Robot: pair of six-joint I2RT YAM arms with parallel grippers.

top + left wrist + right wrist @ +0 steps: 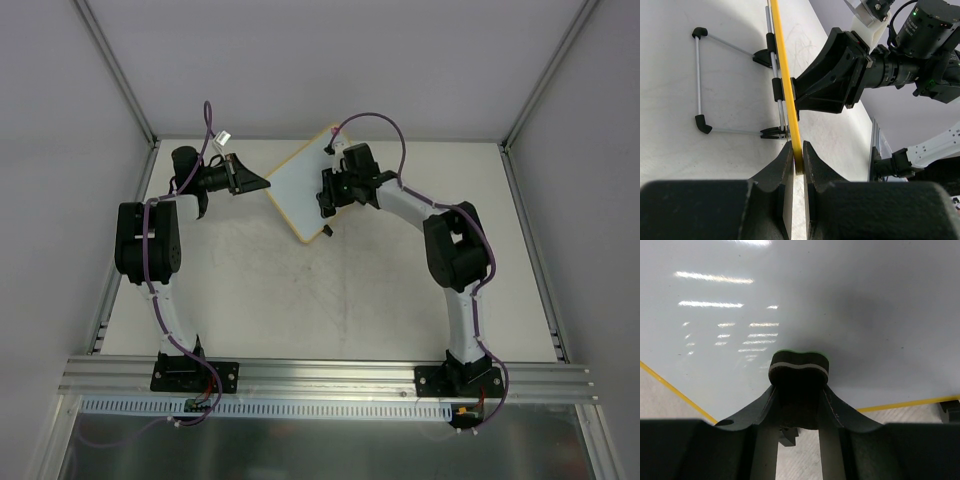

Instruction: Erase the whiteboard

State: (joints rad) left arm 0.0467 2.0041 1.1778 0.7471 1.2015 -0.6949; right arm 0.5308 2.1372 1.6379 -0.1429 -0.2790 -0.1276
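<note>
Desk [330,300]: the whiteboard [298,190] sits toward the far edge, about 12 o'clock from desk centre. In the top view it shows as a diamond, its longer edge running roughly 1 to 7 o'clock. It looks tipped up off the desk rather than lying flat; the angle is not readable.

Left gripper [797,160]: jaws clamped on the board's yellow rim, at the board's 9 o'clock corner in the top view. From the left wrist the rim is edge-on, running 6 to 12 o'clock straight out from the jaws.

Right gripper [328,192]: comes in from the board's 3 o'clock side, over the face. Jaws closed on the eraser block [799,364], whose felt edge is touching or just at the white surface.

Behind the board: wire stand [698,75] and black clips [771,42], on the side away from the right arm.

Judgement: the right arm does the wiping and the left only braces. The face lies dead ahead of the eraser, so strokes should run along the face, parallel to the longer edge. No marks readable in the patch visible from the right wrist.
</note>
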